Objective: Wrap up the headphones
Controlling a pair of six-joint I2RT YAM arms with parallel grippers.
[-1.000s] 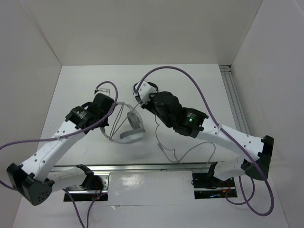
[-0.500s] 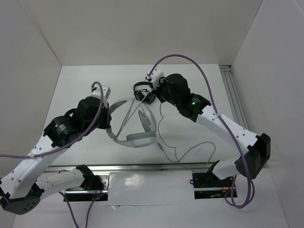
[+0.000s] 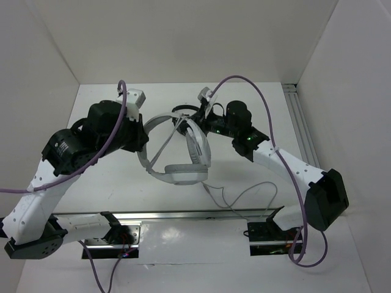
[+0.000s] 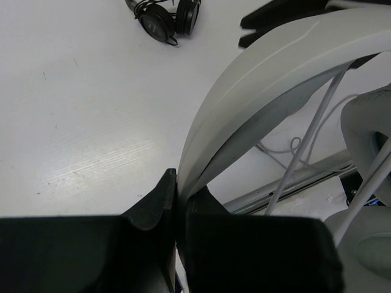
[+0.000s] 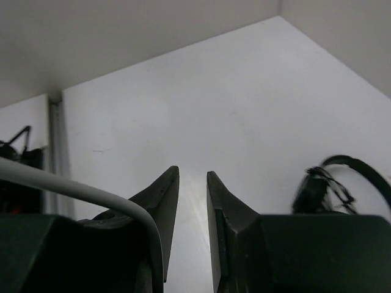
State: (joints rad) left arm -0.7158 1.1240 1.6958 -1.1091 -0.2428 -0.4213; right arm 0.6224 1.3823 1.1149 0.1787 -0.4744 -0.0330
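Observation:
The white and light-grey headphones (image 3: 174, 174) hang in the air over the table's middle. My left gripper (image 3: 142, 135) is shut on their wide headband (image 4: 256, 79), whose edge sits pinched between the fingers (image 4: 160, 198). Their thin grey cable (image 3: 235, 196) trails down to the table near the front rail, and taut strands (image 4: 305, 143) cross under the headband. My right gripper (image 3: 186, 122) is just behind the headband. Its jaws stand a narrow gap apart with bare table between them (image 5: 190, 201), and a cable strand (image 5: 91, 195) lies over the left finger.
Small black headphones (image 3: 179, 112) lie on the table behind the white ones, next to my right gripper; they also show in the left wrist view (image 4: 165, 18) and the right wrist view (image 5: 333, 180). A metal rail (image 3: 201, 215) runs along the front edge, and white walls enclose the table.
My left arm has raised the headphones and carried them back and right. My right gripper has stayed beside the black headphones.

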